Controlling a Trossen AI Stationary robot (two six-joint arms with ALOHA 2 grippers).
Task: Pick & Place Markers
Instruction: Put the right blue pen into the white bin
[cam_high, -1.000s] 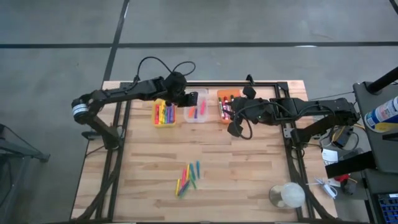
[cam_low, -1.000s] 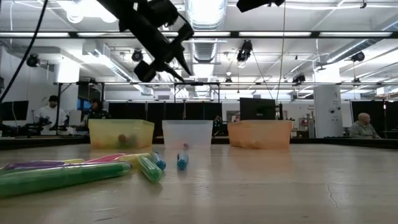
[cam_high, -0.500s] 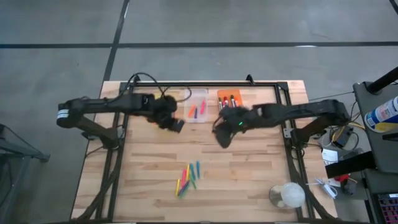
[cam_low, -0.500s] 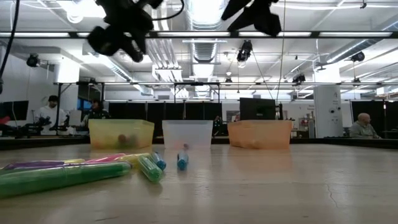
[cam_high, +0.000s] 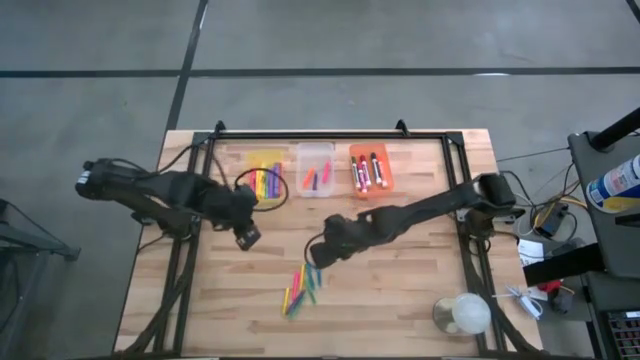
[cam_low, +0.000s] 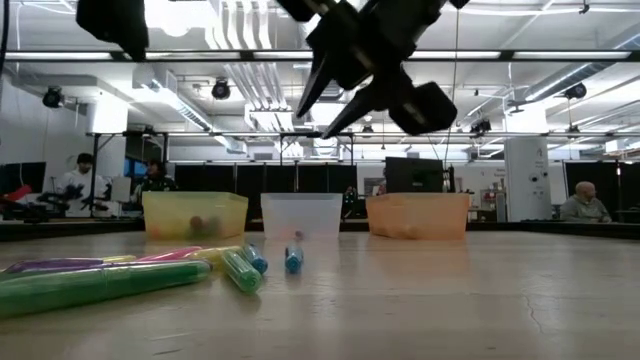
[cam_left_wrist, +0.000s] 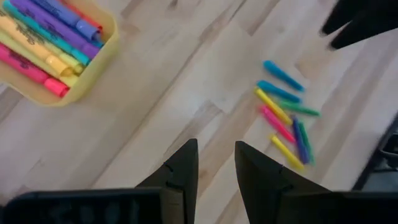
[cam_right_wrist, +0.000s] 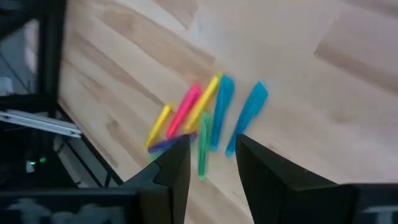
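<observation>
Several loose markers lie in a small heap flat on the wooden table near its near edge; they show in pink, yellow, green, blue and purple in the right wrist view and the left wrist view. My right gripper hovers open just above and beyond the heap. My left gripper hangs open and empty left of the heap, near the yellow bin, which holds several markers. The clear bin and orange bin also hold markers.
The three bins stand in a row by the far edge. A black frame rail runs along the left side and another along the right. A clear round object sits at the near right corner. People sit in the room beyond.
Both arms swung away from the bins toward the near edge. My left gripper went from over the clear bin to the left and nearer. My right gripper left the orange bin and travelled left and near, coming down over the loose marker heap. The markers stayed put.
</observation>
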